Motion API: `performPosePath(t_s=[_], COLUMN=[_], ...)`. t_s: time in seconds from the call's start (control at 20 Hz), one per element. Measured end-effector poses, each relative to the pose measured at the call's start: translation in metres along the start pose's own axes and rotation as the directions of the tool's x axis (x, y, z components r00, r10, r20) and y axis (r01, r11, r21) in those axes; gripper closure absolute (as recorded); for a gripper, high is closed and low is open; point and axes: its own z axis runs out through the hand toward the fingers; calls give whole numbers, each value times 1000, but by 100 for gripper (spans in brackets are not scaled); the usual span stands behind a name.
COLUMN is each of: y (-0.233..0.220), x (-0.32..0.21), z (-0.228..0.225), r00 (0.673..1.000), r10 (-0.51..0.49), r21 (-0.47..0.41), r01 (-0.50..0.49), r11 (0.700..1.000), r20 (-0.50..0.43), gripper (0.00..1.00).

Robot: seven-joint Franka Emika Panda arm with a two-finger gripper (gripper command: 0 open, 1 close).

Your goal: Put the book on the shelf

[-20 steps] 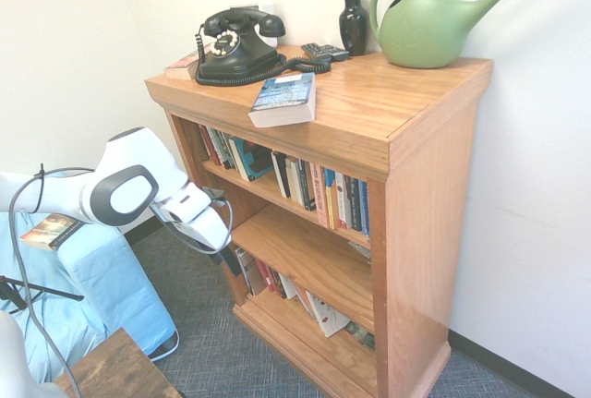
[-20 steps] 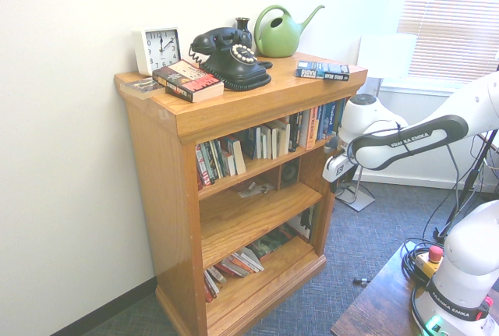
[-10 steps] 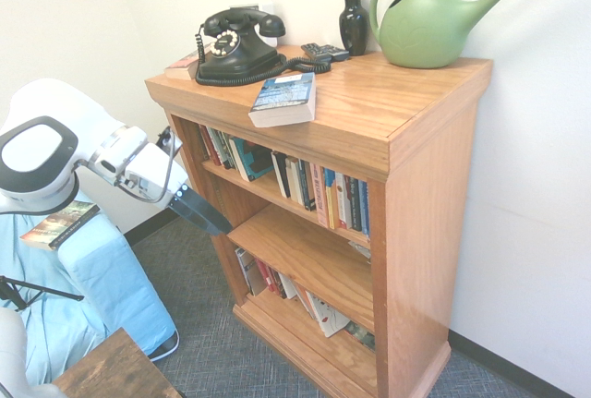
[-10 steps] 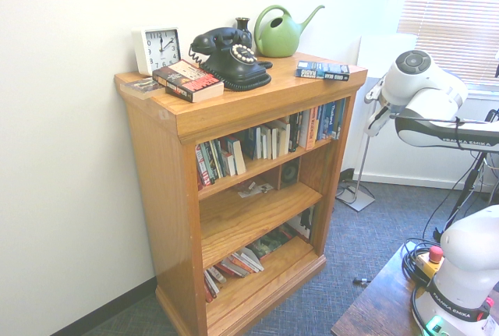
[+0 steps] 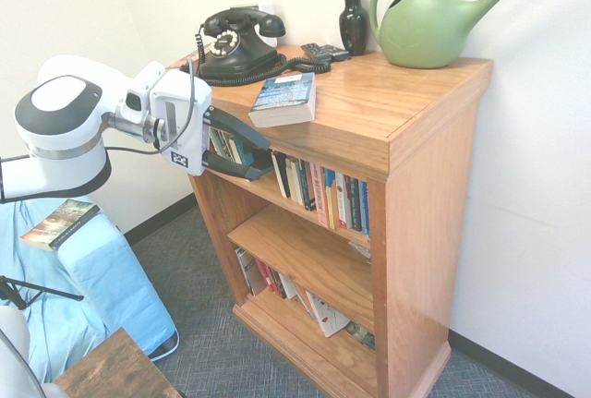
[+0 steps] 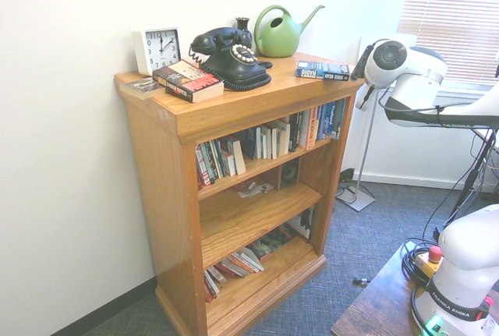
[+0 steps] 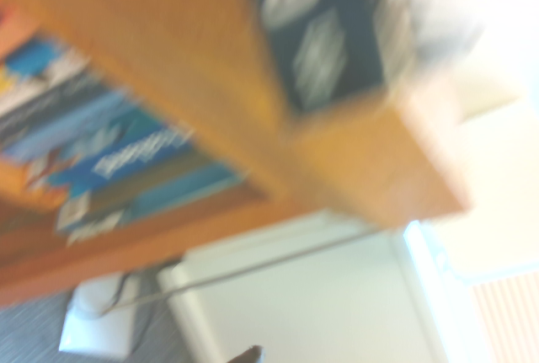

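Note:
The book [image 5: 283, 98], a thick paperback with a blue-and-white cover, lies flat near the front edge of the wooden bookcase's top [image 5: 388, 107]. In the second exterior view the book [image 6: 322, 70] sits at the top's right corner. My gripper [image 5: 257, 152] stands open and empty just left of the bookcase front, level with the top's edge and the row of upright books on the shelf [image 5: 319, 225]. It is below and left of the book, not touching it. The blurred wrist view shows the book's dark end [image 7: 324, 34] on the wooden top and the upright books [image 7: 109, 161].
On the top stand a black rotary phone [image 5: 235, 45], a green watering can [image 5: 429, 19], a dark vase [image 5: 354, 21], a white clock [image 6: 157, 48] and a dark paperback [image 6: 187, 80]. A blue-covered seat [image 5: 102, 278] with a book [image 5: 60, 223] is at the left.
The arm has swung up from low beside the bookcase to the level of its top. The gripper now points at the bookcase front. The fingers stayed open; the book has not moved.

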Motion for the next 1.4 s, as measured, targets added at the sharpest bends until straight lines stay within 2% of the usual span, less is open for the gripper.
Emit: performPosePath(t_s=[0.2,0.6,1.1,1.15,1.4], y=[-15,-32,-59,-61,-62], x=[6,15,35,36,41], z=[-14,-14,11,12,11], r00=[996,984,977,977,976], r10=[-50,-99,-141,-142,-139], r21=[12,79,90,92,94], r01=[51,111,156,158,157], r11=[999,991,984,983,983], r20=[-73,-148,-160,-161,-169], gripper=[0,0,0,100,100])
